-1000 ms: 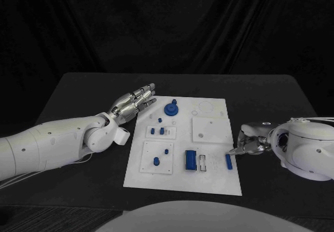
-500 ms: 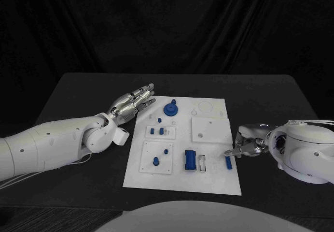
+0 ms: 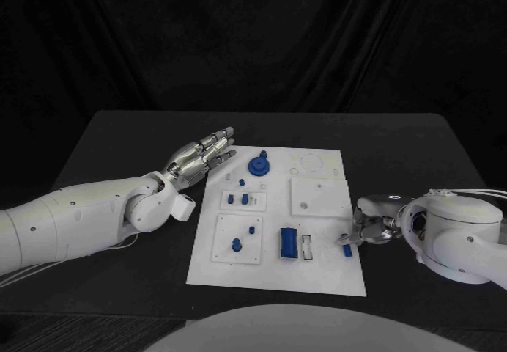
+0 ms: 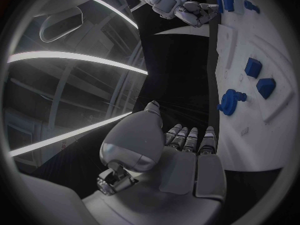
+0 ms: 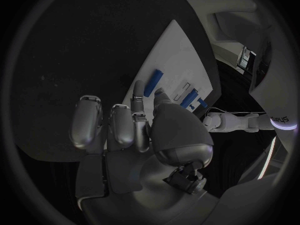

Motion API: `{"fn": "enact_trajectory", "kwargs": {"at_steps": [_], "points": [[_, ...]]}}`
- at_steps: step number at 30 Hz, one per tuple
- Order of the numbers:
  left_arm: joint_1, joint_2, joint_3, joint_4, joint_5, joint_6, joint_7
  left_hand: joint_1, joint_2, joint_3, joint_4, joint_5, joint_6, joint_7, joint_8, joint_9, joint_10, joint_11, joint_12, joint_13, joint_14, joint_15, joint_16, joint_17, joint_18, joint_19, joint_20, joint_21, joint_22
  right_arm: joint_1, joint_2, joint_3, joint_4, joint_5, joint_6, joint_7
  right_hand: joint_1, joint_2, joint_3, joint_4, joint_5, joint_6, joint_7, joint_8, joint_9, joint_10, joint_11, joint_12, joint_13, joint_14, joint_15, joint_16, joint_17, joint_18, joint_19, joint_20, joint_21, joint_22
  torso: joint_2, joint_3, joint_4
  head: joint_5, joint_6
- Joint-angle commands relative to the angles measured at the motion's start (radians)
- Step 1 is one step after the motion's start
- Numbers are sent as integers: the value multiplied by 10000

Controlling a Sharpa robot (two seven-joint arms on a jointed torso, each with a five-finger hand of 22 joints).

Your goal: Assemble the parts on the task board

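Most small blue plastic parts already sit in the flat white task board, while the right hand reaches a loose blue bar at its near-right edge, grasp unclear, and the left hand hovers open-fingered, empty.

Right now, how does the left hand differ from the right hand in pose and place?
The left hand hovers beside the task board's far left corner with fingers stretched out and apart, holding nothing. The right hand is at the board's right edge, fingers curled down by a slim blue bar. Both are silver.
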Motion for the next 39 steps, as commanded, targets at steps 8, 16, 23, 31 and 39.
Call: {"fn": "enact_trajectory", "kwargs": {"at_steps": [8, 16, 23, 31, 39], "points": [[-25, 36, 9, -7, 50, 190, 369, 115, -3, 52, 3, 39, 44, 109, 59, 17, 11, 70, -30, -11, 14, 72, -36, -10, 86, -11, 62, -33, -12, -233, 272, -2, -185, 3, 142, -52, 905, -92, 281, -759, 1135, -471, 1, 97, 559, 1040, 1, 53, 2633, 275, -28, -62, -64, -53, 311, -11, -61, 1661, -14, -1, 0, -5, -1], [-53, 45, 9, -10, 50, 228, 352, 133, 2, 70, -10, 46, 78, 180, 67, 23, 11, 86, -31, -11, 14, 78, -36, -10, 90, -11, 83, -33, -12, -357, 406, -2, -278, 4, 183, 59, 1480, -120, 638, -1348, 2534, -1384, 153, 170, 1027, 1040, 125, 53, 2633, 248, 62, -130, -193, -56, 292, 53, -91, 1657, -17, -6, 11, -40, -1], [-65, 32, 9, -6, 50, 237, 328, 145, 6, 83, -20, 59, 95, 218, 71, 25, 11, 101, -28, -10, 14, 82, -36, -10, 92, -11, 93, -33, -12, -379, 373, -2, -257, 325, -172, 368, 2524, -97, 1787, -2358, 3839, -2043, 583, -610, 226, 1040, 471, 53, 2633, 285, 320, -16, 56, -77, 271, 264, -58, 1674, -14, -4, -9, 12, -1], [-76, 17, 9, 1, 50, 219, 313, 155, 8, 95, -28, 68, 94, 235, 71, 25, 12, 123, -25, -9, 14, 84, -36, -10, 94, -11, 101, -33, -12, -375, 182, 1, -72, 1989, -956, 796, 1492, -572, 4727, -3433, 4073, -1407, 730, -894, -996, 1040, 619, 53, 2633, 281, 464, 98, 226, -77, 266, 432, 98, 1702, -21, 0, -8, 50, -1], [-79, 50, 9, -6, 50, 211, 282, 169, 19, 131, -31, 75, 107, 286, 71, 25, 23, 217, 27, 11, 14, 99, -36, -10, 100, -11, 123, -33, -12, -136, 1, 4, 74, 5130, -1665, 902, 846, -541, 5542, -3438, 4625, -1206, 703, -956, -1389, 1040, 585, 53, 2633, 314, 442, 190, 368, -88, 283, 414, 202, 1718, -16, 11, 9, 31, -1]]}}
